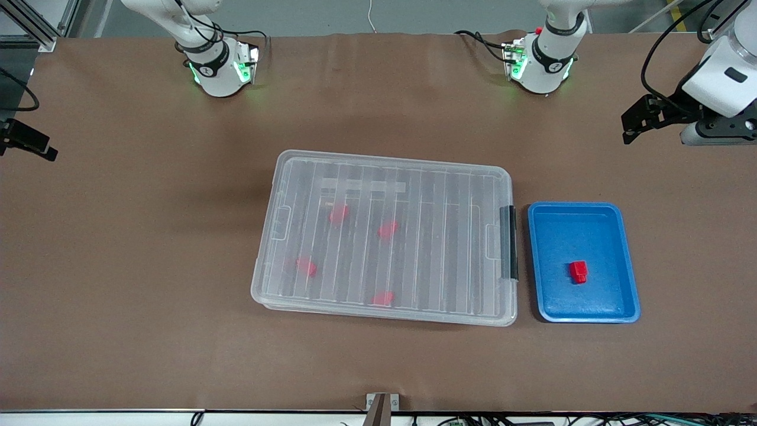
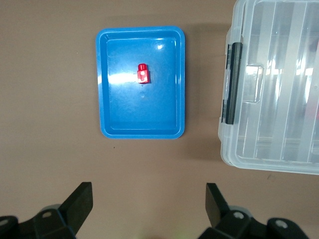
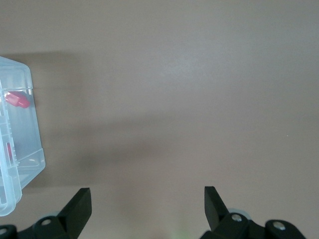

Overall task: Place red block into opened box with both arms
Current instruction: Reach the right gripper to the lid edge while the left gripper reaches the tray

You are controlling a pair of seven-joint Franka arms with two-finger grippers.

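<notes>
While both arms wait high above the brown bench (image 1: 148, 266), I see the clear box (image 1: 387, 236) lying near the middle of it, ribbed lid (image 1: 414, 195) shut flat on top and the black strip (image 1: 508, 242) at the short end toward the left arm's end of the bench. Four red blocks show blurred through the lid, one of them (image 1: 338, 214) toward the box edge nearest the front camera. Just beside the strip end, apart from the box, sits the blue tray (image 1: 627, 260), and the red block (image 1: 579, 271) rests alone on its floor, stub pointing toward the bench edge nearest the front camera. My left pincer (image 2: 149, 199) hangs over bare bench by the tray, at the left arm's end, its two black fingers (image 2: 79, 199) spread wide with nothing between them. My right pincer (image 3: 147, 199) hovers over bare bench at the right arm's end, past a corner of the box, its fingers (image 3: 79, 201) likewise spread wide and holding nothing; from the front only a dark piece of that arm shows at the frame edge.
</notes>
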